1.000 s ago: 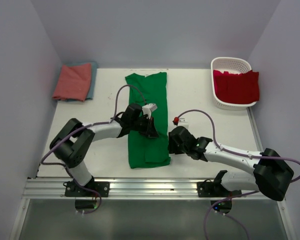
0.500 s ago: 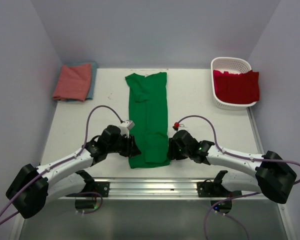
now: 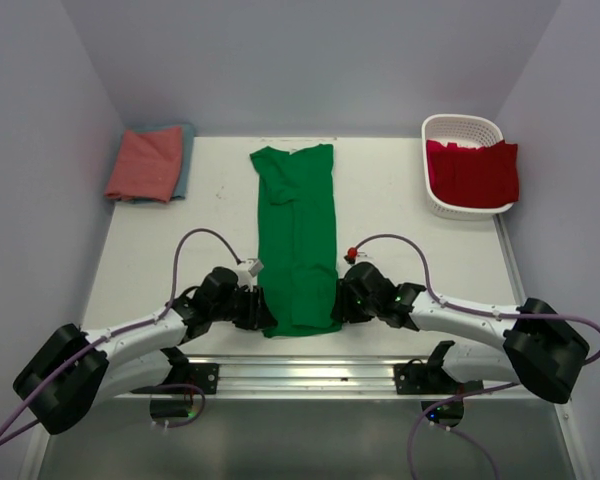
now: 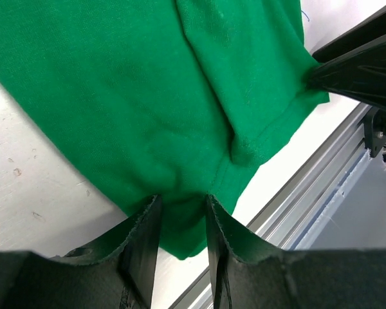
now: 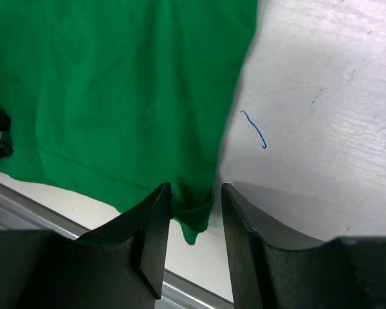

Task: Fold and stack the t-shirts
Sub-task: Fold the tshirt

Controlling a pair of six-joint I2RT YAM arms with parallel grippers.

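The green shirt lies flat in the middle of the table. It is folded into one long strip. Its neck end is at the far side. Its bottom edge is close to the metal rail at the near side.

The left gripper is down low at the near left corner of the green shirt. Its two fingers stand partly apart. The edge of the cloth lies in the gap between them. The cloth looks loose there, not pinched.

The right gripper is down low at the near right corner. Its fingers are partly apart too. The little corner of the shirt pokes in between them. It does not look squeezed. A small blue mark is on the table just beside that corner.

The two grippers face each other across the bottom of the shirt.

At the far left corner of the table, a folded pink shirt sits on top of a blue shirt. Only a thin strip of the blue one shows.

At the far right is a white basket. A red shirt lies in it and hangs over its right rim.
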